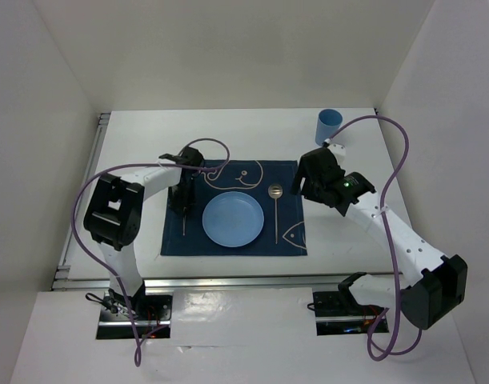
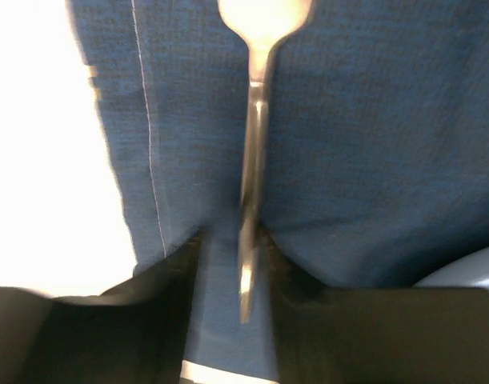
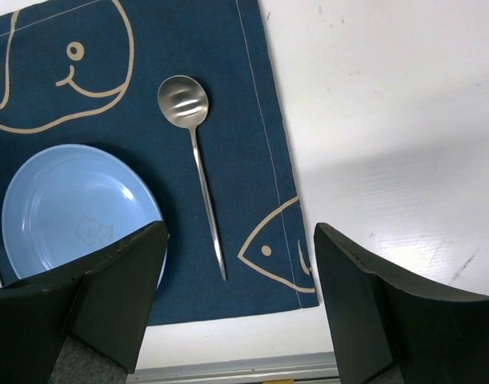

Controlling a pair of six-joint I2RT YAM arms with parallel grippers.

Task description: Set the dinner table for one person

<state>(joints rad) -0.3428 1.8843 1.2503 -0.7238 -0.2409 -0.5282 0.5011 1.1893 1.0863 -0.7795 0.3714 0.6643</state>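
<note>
You have one white surface (image 1: 252, 132). On it lies one dark blue mat (image 1: 180, 244) with a whale and a fish drawn in thin lines. The mat holds one blue plate (image 1: 234, 218), one spoon (image 1: 275, 210) to its right and one fork (image 1: 184, 220) to its left. One blue cup (image 1: 329, 126) stands off the mat, far right. Your left arm bends low, and its tool (image 2: 232, 264) is released, with fingers (image 2: 160, 288) a little apart beside the fork's handle. Your right tool (image 3: 240, 240) hangs spread wide over the mat's right edge, holding nothing.
</note>
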